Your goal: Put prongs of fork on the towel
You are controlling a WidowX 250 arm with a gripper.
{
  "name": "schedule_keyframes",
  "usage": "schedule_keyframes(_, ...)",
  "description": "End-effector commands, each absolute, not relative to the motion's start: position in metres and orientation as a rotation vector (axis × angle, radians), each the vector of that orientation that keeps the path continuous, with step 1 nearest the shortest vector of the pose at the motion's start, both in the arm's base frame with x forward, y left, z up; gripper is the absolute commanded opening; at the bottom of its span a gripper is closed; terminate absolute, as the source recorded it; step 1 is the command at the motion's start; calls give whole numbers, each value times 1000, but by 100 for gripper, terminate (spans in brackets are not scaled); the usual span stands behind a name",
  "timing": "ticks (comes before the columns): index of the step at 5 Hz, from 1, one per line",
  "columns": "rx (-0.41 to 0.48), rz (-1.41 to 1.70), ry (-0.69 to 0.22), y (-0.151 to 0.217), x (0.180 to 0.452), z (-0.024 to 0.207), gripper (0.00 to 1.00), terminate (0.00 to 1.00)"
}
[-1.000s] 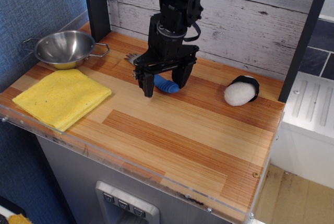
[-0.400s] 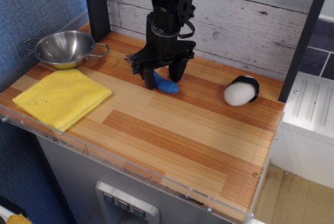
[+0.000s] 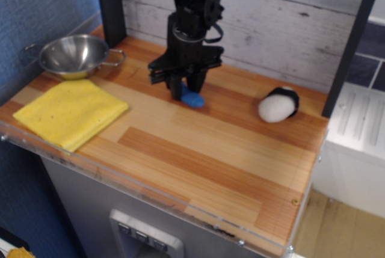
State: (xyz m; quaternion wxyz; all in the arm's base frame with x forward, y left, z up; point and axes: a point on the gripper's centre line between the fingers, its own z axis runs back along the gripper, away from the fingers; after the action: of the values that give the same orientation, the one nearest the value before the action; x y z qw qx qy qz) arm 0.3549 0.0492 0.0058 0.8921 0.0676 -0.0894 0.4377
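The fork lies on the wooden counter near the back wall. Only the end of its bright-blue handle shows below the gripper; its metal prongs are hidden behind the gripper. My gripper is down at the counter with its fingers drawn in on both sides of the handle, and it looks shut on it. The yellow towel lies flat at the front left corner, well to the left of the gripper and apart from the fork.
A round steel bowl stands at the back left, just behind the towel. A white and black rounded object lies at the right. A dark post stands at the back left, a white plank wall behind.
The gripper has dropped to the counter and shifted slightly toward the wall. Its fingers have narrowed from wide open to closed in on the blue handle.
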Motion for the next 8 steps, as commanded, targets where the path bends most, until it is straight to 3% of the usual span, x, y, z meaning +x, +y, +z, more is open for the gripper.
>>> schedule_keyframes(1,139,925,-214,58,353,28,0,0)
schedule_keyframes(3,115,984,-282,44,361,79,0,0)
schedule_keyframes(4,90,1004,-348,37,353,115,0,0)
schedule_keyframes(5,80,1020,-397,38,330,135,0,0)
schedule_keyframes(6,72,1052,-394,52,300,133,0,0)
schedule_keyframes(8,86,1118,-390,79,253,99,0,0)
